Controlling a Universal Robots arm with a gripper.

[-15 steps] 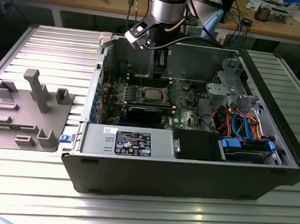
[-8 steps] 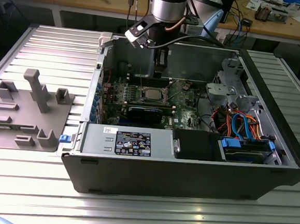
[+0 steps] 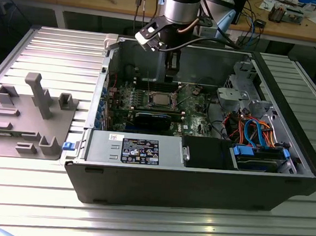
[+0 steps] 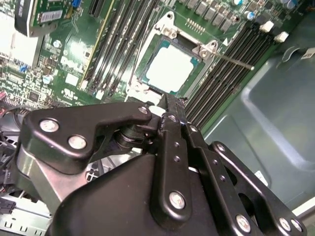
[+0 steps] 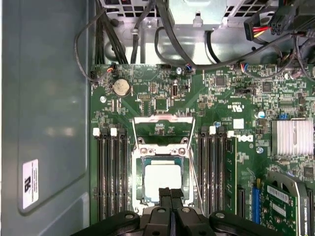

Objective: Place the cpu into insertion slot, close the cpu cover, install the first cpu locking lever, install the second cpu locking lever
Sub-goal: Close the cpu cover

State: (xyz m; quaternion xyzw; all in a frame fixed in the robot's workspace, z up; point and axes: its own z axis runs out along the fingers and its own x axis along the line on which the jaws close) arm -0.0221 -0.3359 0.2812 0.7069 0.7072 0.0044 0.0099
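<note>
- The end effector [image 5: 170,191] hangs inside an open computer case [image 3: 196,186] that lies on a slatted metal desk [image 3: 138,226]; in the exterior view it [image 3: 172,70] points down at the green motherboard [image 3: 194,107], above the socket area
- Its two black fingers [image 5: 164,192] are pressed together in a narrow stance with nothing between them; the second wrist view shows the same closed tips [image 4: 171,102] in front of the black linkage
- The cpu [image 5: 162,178] lies flat in the insertion slot [image 5: 141,162], silvery top up; in the second wrist view it [image 4: 172,69] sits squarely within the metal rim
- The fingertips overlap the near edge of the cpu in the first wrist view; whether they touch it cannot be told
- The cpu cover [image 5: 162,118] is open, swung up and away from the slot on the side far from the fingers; green board shows through its square cut-out
- A thin locking lever [image 4: 234,60] sticks out from a corner of the slot across the long memory slots [image 4: 224,73]; it is not latched down
- More memory slots [image 5: 110,172] run on both sides of the slot; a round coin battery [image 5: 121,87] sits beyond the open cover, and a finned silver heatsink [image 5: 294,137] lies well apart from the slot
- On the exterior view's left a grey fixture tray [image 3: 29,119] stands on the desk beside the case; blue and orange cables [image 3: 258,131] bundle in the case on the exterior view's right
</note>
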